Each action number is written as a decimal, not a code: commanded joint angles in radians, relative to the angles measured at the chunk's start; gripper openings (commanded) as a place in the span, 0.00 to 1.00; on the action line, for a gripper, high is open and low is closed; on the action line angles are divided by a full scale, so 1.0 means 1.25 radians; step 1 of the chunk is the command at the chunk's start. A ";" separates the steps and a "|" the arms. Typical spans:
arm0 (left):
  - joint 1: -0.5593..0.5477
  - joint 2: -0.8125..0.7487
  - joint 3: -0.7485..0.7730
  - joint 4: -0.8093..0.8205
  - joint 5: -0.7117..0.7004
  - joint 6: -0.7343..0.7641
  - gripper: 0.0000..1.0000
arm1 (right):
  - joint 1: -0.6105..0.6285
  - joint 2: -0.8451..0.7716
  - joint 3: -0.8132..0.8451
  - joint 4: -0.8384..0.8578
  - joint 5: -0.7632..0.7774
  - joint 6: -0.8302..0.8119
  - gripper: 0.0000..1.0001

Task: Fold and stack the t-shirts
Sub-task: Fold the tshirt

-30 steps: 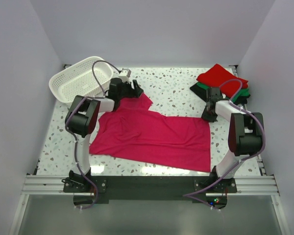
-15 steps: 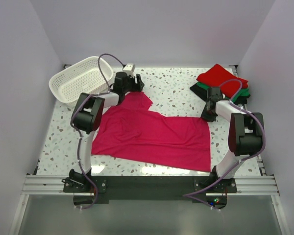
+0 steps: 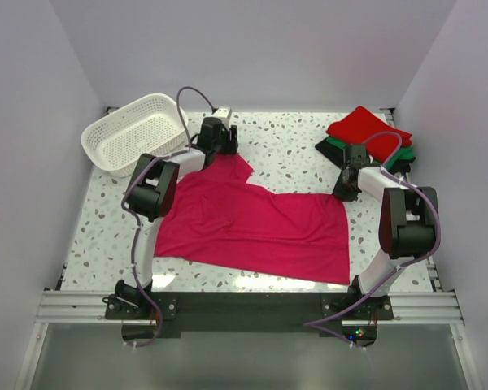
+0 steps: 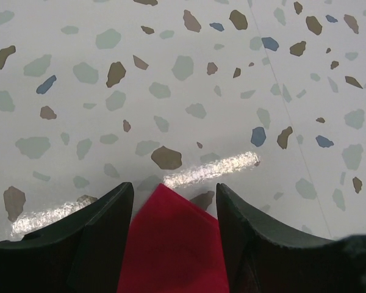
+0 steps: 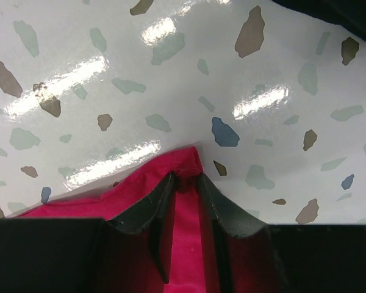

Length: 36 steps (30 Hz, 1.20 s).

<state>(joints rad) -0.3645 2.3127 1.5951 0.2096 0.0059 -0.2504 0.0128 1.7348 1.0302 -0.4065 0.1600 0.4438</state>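
Since the left gripper (image 3: 224,146) has swung further away from the white plastic lattice basket (image 3: 93,154) over the last sec, we now find it at the far tip of the magenta-pink soft cloth t-shirt (image 3: 252,227), i.e. the sleeve corner sticking out just right of the basket. Nothing else has shifted: shirt, basket and the right gripper (image 3: 347,188) sit as they did a sec ago. We read that as the left arm lining up a grab on that corner, w/ the fold itself not yet begun. The shirt lies spread flat on the speckled tabletop (image 3: 293,146), right of the basket and nearer the arm bases.

Jaws next. In the left wrist view the left gripper's fingers (image 4: 91,238) stand well apart and the pink tip pokes up btw them w/o being pinched, so it's released, holding nothing yet. The right gripper, well right of the basket at the shirt's far-right corner, is still part open: its wrist view shows both pads (image 5: 143,210) close w/ the hem btw them but not shut on it, so it isn't grasping the pink shirt yet.

The stack of folded t-shirts (image 3: 362,128), red on top over green and black, sits far right of the basket, just beyond the right gripper. We judge that's where the pink one must end up.
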 commanded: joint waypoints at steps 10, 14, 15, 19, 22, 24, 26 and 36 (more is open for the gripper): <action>-0.007 0.046 0.080 -0.076 -0.050 0.026 0.43 | -0.003 -0.010 0.015 0.022 -0.016 -0.011 0.24; -0.010 0.051 0.086 -0.081 -0.049 0.033 0.36 | -0.003 -0.026 0.013 0.015 0.002 -0.011 0.24; -0.010 0.051 0.087 -0.082 -0.046 0.038 0.34 | -0.002 -0.030 0.013 0.013 0.007 -0.010 0.24; -0.012 0.052 0.086 -0.083 -0.033 0.047 0.17 | -0.004 -0.051 0.012 0.002 0.023 -0.014 0.24; -0.012 0.041 0.071 -0.065 -0.028 0.047 0.02 | -0.005 -0.055 0.016 -0.002 0.029 -0.016 0.24; -0.012 0.019 0.043 -0.032 -0.024 0.046 0.00 | -0.008 -0.051 0.019 -0.005 0.028 -0.018 0.22; -0.012 0.003 0.025 -0.012 -0.021 0.043 0.00 | -0.007 -0.049 0.021 -0.006 0.029 -0.019 0.20; 0.004 -0.128 -0.131 0.167 0.041 -0.008 0.00 | -0.008 -0.051 0.025 -0.011 0.032 -0.029 0.00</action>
<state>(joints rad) -0.3714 2.2494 1.4643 0.2802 0.0128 -0.2276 0.0071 1.7119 1.0302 -0.4118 0.1734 0.4240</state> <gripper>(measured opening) 0.021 0.011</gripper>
